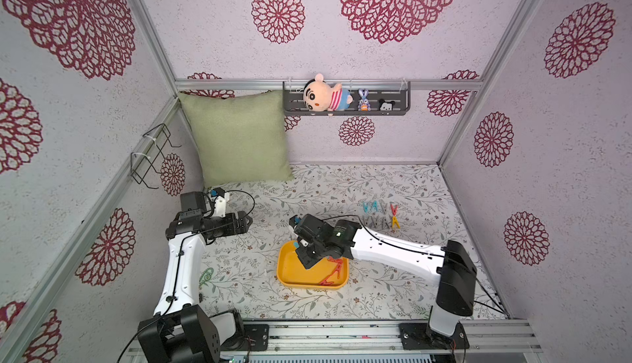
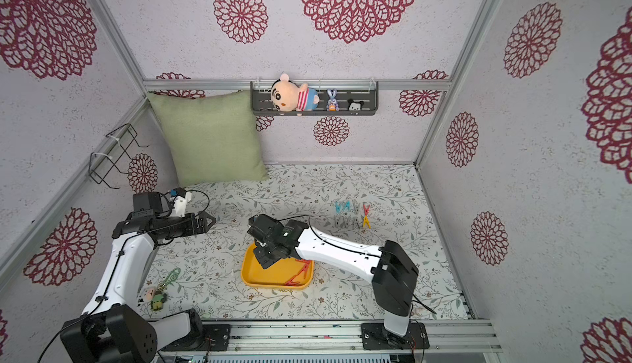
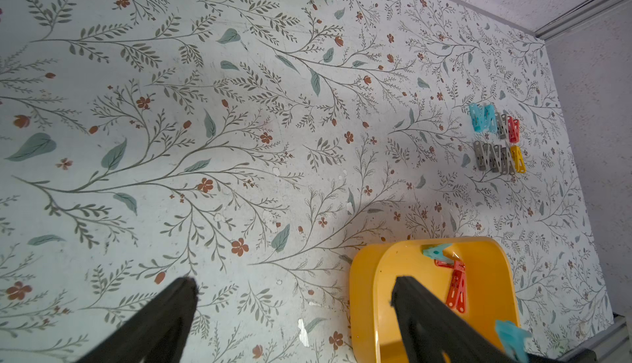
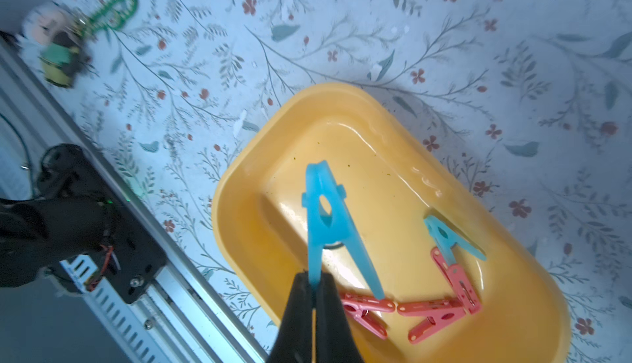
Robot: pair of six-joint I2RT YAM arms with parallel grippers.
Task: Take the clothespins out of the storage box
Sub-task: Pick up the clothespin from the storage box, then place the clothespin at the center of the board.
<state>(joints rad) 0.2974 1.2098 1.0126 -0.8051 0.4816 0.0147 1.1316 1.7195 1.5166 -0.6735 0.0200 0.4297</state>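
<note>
Clothespin (image 4: 325, 221), teal, clamped by one leg in right pincer (image 4: 314, 277) above storage box (image 1: 285, 275), lower centre in both top views. Red clothespins (image 4: 441, 313) and second teal one (image 4: 444, 236) lie inside. Left pincer (image 3: 294, 286) wide, empty. Farther back, right of centre: two clothespin rows (image 1: 372, 206) on desk (image 1: 325, 186).

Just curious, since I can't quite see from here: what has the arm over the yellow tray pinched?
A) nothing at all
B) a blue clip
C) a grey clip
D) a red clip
B: in the right wrist view the right gripper is shut on one leg of a blue clip over the yellow tray, while the red clips lie loose on the tray's floor.
</note>
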